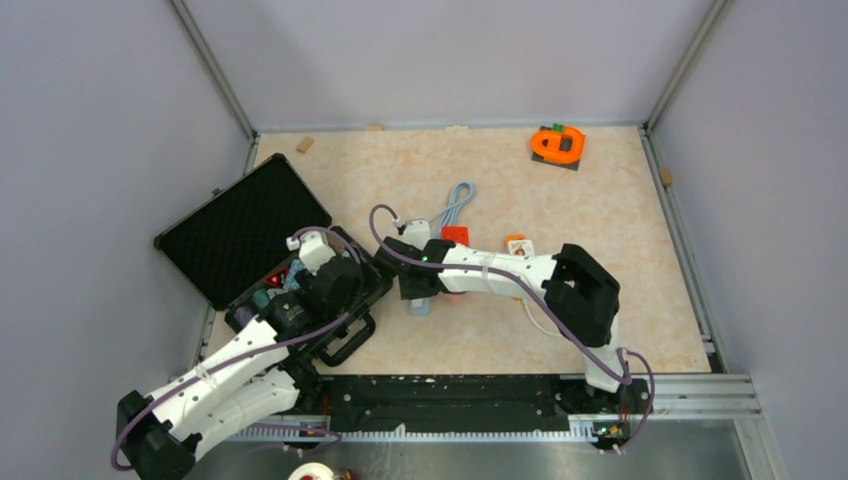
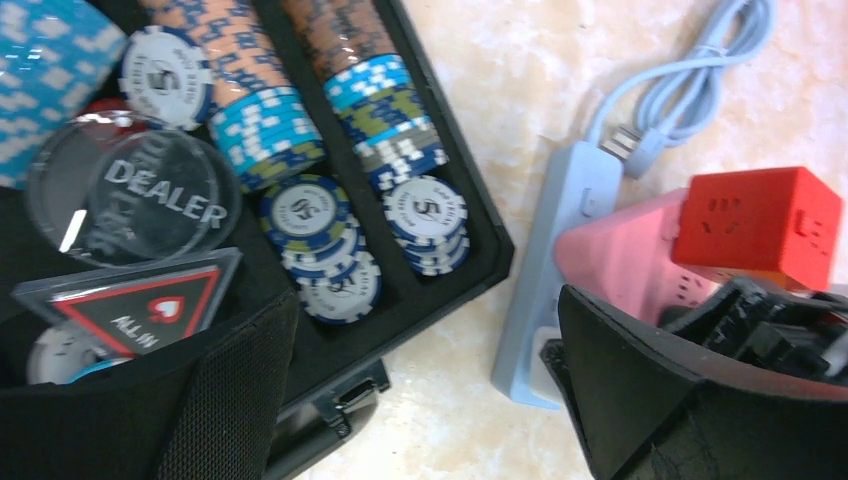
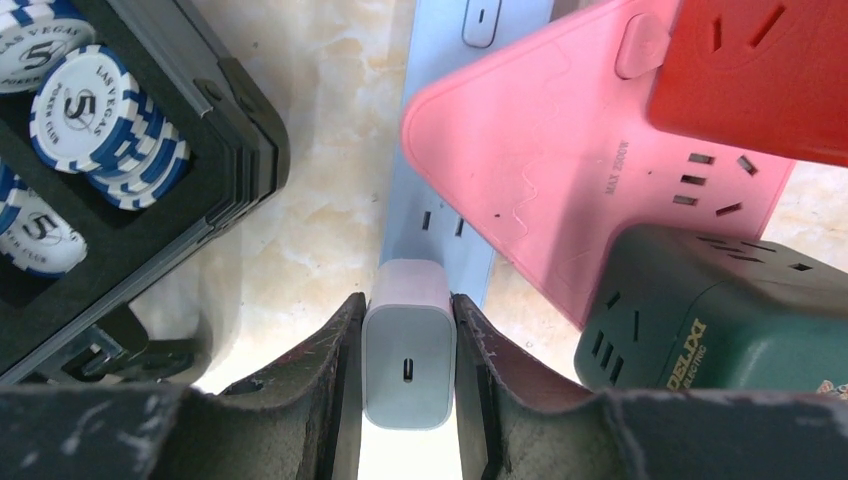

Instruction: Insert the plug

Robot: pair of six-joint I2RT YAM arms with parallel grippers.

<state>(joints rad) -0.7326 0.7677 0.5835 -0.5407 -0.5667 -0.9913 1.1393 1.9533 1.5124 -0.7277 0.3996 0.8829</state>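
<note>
Plug point(image 3: 408, 350) between right fingers point(image 3: 325, 385); green cube point(image 3: 700, 310) nearby reads DELIXI.

Bright, even light from above; wrist views less uniform

The top view is flat and diffuse, with only faint, soft-edged shadows on the table point(image 1: 600, 230) beneath the arms; the open case point(image 1: 235, 225) lining reads as near-featureless black; the left wrist view is slightly soft all over, most at the red cube point(image 2: 765, 225), and white glare streaks the clear dealer button point(image 2: 130, 195); the right wrist view is the sharpest, small print on the pink power strip point(image 3: 540, 170) being legible; the plug point(image 3: 408, 350) is pale but keeps its edges, the gap below it washes out to white, and the fingers point(image 3: 310, 400) of the right gripper point(image 3: 408, 298) are dark and a little blurred near the lens
</note>
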